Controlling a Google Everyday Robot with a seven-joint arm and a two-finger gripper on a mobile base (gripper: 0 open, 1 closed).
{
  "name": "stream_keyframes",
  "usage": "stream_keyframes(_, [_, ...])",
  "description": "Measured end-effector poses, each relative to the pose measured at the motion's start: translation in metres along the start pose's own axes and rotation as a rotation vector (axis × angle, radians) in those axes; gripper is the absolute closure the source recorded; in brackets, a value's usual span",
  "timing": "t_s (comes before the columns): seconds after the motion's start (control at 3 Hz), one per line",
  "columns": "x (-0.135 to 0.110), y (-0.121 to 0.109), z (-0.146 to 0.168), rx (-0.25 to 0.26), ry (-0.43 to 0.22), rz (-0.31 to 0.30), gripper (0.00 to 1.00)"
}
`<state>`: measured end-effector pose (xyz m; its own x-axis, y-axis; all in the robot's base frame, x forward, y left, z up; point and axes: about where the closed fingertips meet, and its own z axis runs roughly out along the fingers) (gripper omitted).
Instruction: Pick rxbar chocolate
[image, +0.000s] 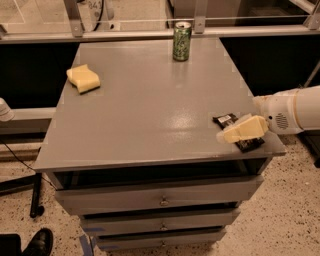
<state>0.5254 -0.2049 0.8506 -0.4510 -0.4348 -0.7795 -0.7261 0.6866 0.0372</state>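
Three loose things sit on the grey surface (150, 115): one rxbar chocolate (226, 119), one green drink can (182, 41) and one yellow sponge (84, 78).

The rxbar chocolate lies flat near the front right corner of the surface, set at a slant, with one end pointing back and left and the other towards the front edge. Its wrapper is black, with faint pale marks on the back end.

One tool (243, 130), pale yellow, reaches in from the right on a single white arm (295, 110). It lies across the middle of the bar, so only the bar's two ends show, one on either side of it. The tool is open, but whether it touches the wrapper or sits just above it cannot be told.

The can stands upright at the back edge, a little right of centre, well apart from the bar. The sponge rests near the left edge towards the back, also well apart from the bar and from the can.

Below the surface there are three drawers, stacked one above another, each with one small knob in the middle: the top drawer (160, 195), the middle drawer (162, 222) and the bottom drawer (162, 241). One dark shoe (39, 241) shows on the speckled floor at the lower left.
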Motion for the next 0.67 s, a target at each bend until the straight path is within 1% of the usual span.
stream_keyframes(0.33, [0.0104, -0.0002, 0.0122, -0.001, 0.018, -0.006, 0.18])
stream_keyframes(0.67, [0.0116, -0.0011, 0.0172, -0.004, 0.017, -0.012, 0.41])
